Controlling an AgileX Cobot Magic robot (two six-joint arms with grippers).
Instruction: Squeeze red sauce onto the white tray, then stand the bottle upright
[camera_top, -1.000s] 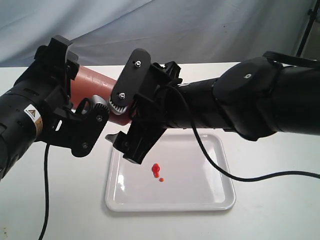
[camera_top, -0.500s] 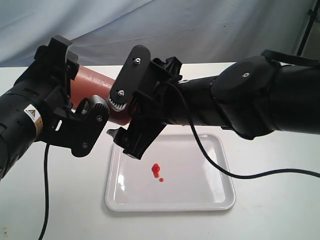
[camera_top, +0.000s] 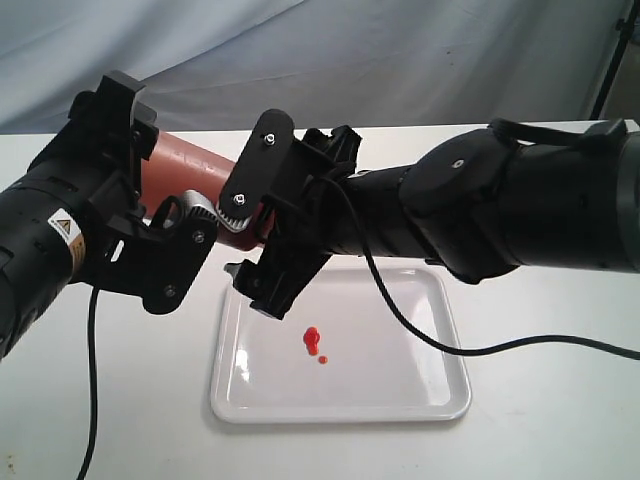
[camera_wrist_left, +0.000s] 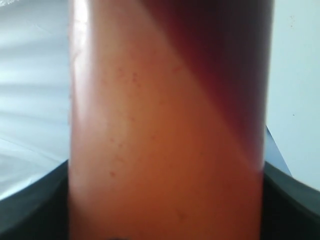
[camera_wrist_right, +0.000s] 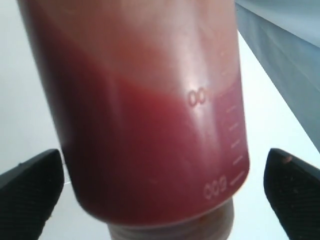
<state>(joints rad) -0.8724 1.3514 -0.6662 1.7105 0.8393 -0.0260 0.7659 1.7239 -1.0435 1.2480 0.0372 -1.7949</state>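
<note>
The bottle (camera_top: 190, 160) hangs tilted above the table, its cap (camera_top: 236, 214) end pointing down toward the white tray (camera_top: 440, 400). My left gripper (camera_top: 160, 190) is shut on the bottle's body, which fills the left wrist view (camera_wrist_left: 165, 125). My right gripper (camera_top: 250, 248) stands open around the cap end; in the right wrist view its fingers (camera_wrist_right: 30, 185) sit clear of the bottle (camera_wrist_right: 150, 125) on both sides. The nozzle is hidden behind it. Red sauce (camera_top: 312, 337) lies as two or three small blobs on the tray's left half.
A black cable (camera_top: 420, 325) from the right arm loops over the tray and off to the right. Another cable (camera_top: 92, 380) hangs from the left arm. A pale blue cloth backdrop (camera_top: 350, 60) closes the far edge of the white table.
The right gripper and forearm have shifted slightly left and turned a little around the cap end. The bottle, the left gripper and the sauce blobs stay as they were.
</note>
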